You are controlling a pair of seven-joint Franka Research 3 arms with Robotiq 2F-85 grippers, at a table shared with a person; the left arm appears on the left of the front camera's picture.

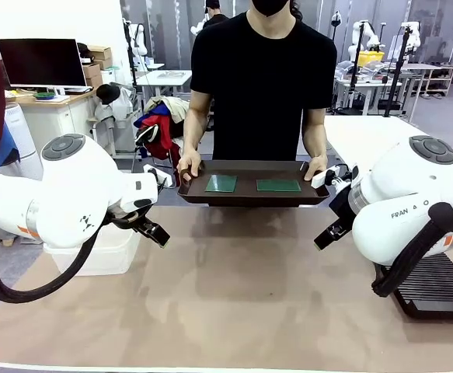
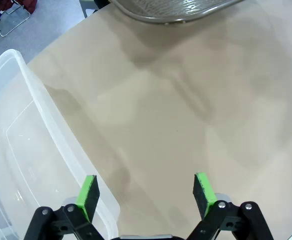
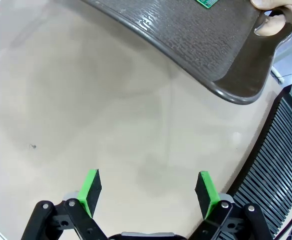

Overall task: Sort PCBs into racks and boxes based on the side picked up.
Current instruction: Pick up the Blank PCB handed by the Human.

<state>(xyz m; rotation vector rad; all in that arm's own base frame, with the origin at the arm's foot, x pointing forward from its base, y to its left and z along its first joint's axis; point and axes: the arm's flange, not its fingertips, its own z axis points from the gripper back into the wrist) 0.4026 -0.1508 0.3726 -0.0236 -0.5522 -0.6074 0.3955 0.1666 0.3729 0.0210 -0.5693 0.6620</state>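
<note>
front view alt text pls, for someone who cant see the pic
A person across the table holds a dark brown tray carrying two green PCBs. The left gripper and right gripper hang open above the tan table, a clear tub at left, a black slotted rack at right.

The right arm (image 1: pixel 412 183), at the right of the front view, carries black capitals along its white shell. "FRAN" reads clearly, followed by a gap and what looks like "A O". The black cable (image 1: pixel 403 260) crossing the shell hides the rest of the line. Low on the shell of the left arm (image 1: pixel 71 194), at the left of the frame, is a small black logo mark (image 1: pixel 87 224) made of dots and strokes. It is too small to read as letters.
</note>
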